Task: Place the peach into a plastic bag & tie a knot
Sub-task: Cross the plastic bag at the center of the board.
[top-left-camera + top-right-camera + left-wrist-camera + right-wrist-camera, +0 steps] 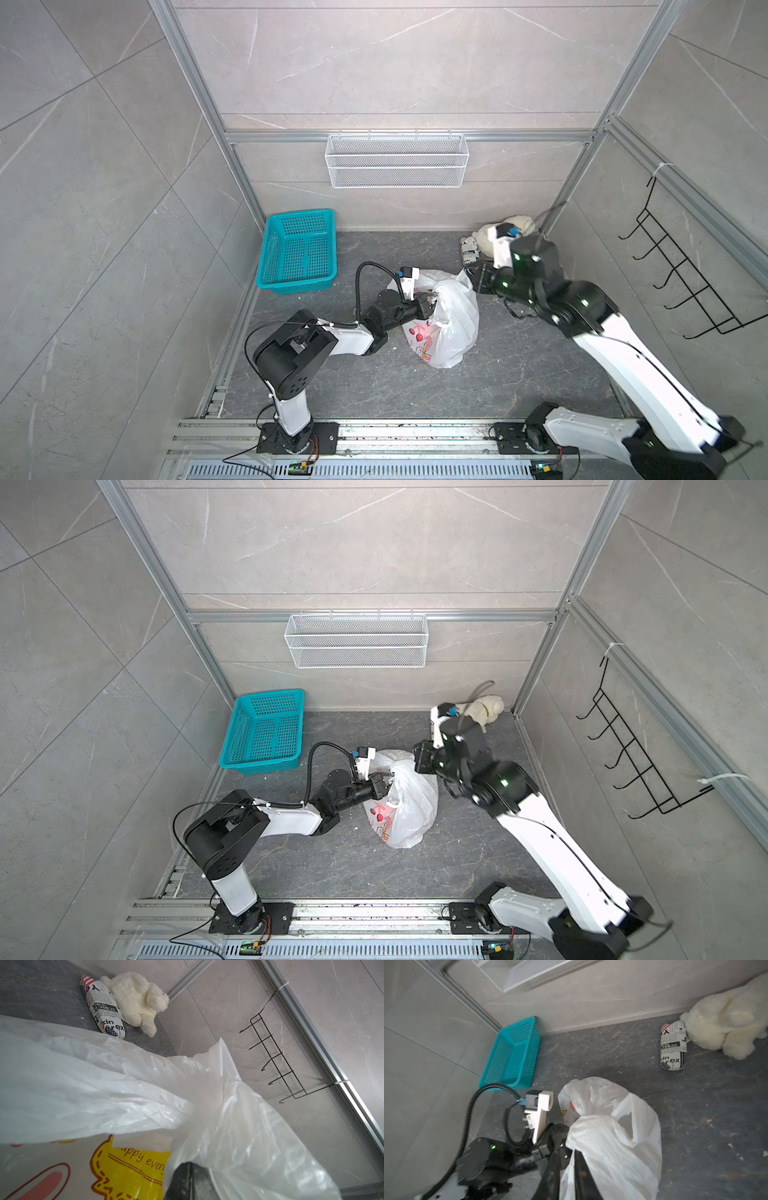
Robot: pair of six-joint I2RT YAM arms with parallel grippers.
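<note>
The white plastic bag [453, 328] stands bunched at the middle of the dark floor in both top views, its cartoon print [382, 820] facing the left arm. My left gripper [430, 305] is shut on the bag's upper plastic; in the left wrist view its black fingers [190, 1180] meet with film draped over them, beside the yellow label [128, 1167]. My right gripper [473, 276] is at the bag's far right top. In the right wrist view its jaws [568, 1167] are still slightly open, a strip of the bag [612, 1147] showing between them. The peach is hidden. The knot does not show.
A teal basket [297, 249] sits at the back left. A cream plush toy [505, 232] and a newsprint-patterned case [469, 249] lie at the back right, close behind the right wrist. A white wire basket [397, 160] hangs on the back wall, a black hook rack [681, 274] on the right wall.
</note>
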